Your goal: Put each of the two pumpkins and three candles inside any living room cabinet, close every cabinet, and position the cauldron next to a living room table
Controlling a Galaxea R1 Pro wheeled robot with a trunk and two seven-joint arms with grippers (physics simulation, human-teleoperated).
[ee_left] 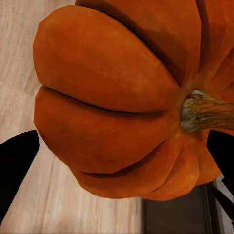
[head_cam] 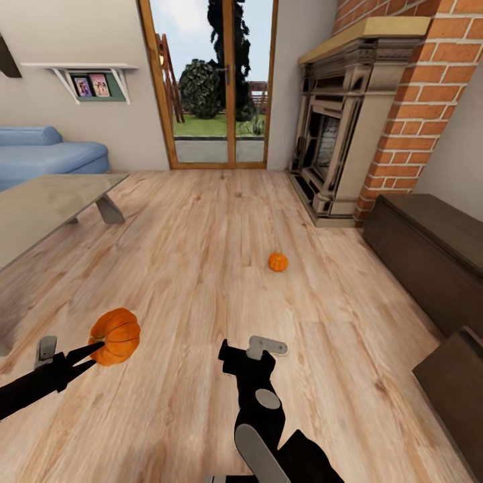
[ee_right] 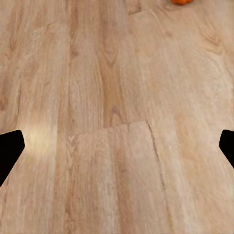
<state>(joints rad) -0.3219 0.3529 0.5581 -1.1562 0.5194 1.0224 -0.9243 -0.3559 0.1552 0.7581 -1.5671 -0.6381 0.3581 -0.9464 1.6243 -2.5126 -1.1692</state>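
One orange ribbed pumpkin [head_cam: 117, 334] hangs above the floor at the lower left, with my left gripper [head_cam: 92, 354] shut on it. In the left wrist view this pumpkin [ee_left: 112, 92] looms close, its stem sideways, with dark fingers [ee_left: 14, 163] on either side. A second pumpkin [head_cam: 278, 261] lies on the wood floor ahead, and its edge [ee_right: 181, 1] shows in the right wrist view. My right gripper [head_cam: 249, 350] hovers low over bare floor, open and holding nothing [ee_right: 117, 146]. The dark brown cabinet [head_cam: 429, 251] runs along the right wall. The glossy table [head_cam: 40, 204] stands at the left.
A brick fireplace [head_cam: 342, 127] stands beyond the cabinet at the right. A blue sofa [head_cam: 47, 155] sits behind the table. Glass doors [head_cam: 215, 80] are straight ahead. A dark brown panel [head_cam: 456, 382] juts out at the lower right.
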